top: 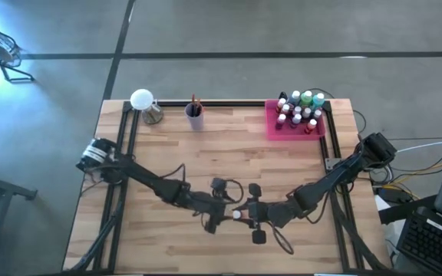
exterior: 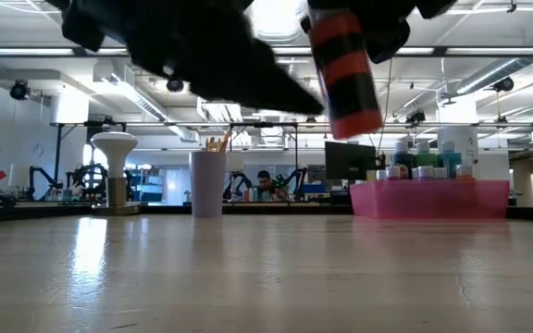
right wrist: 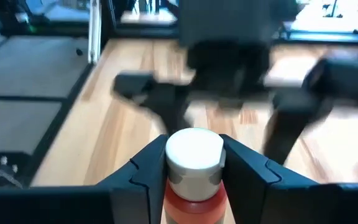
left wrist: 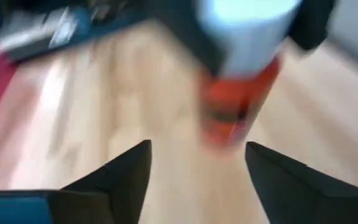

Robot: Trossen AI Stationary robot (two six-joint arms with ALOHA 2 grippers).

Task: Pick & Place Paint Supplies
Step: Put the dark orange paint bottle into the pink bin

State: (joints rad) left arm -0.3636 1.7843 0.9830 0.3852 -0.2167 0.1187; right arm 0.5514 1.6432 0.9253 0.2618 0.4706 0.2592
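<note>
Honestly, my right gripper (right wrist: 193, 167) is pinching the red paint bottle (right wrist: 193, 177) by its cap; my left gripper (left wrist: 197, 165), fingers spread, should back off slowly so I don't knock it.

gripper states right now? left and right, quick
Left gripper: open, holding nothing; its fingers stand apart short of the red paint bottle.
Right gripper: shut on the red paint bottle by its white cap, lifted off the table.
</note>
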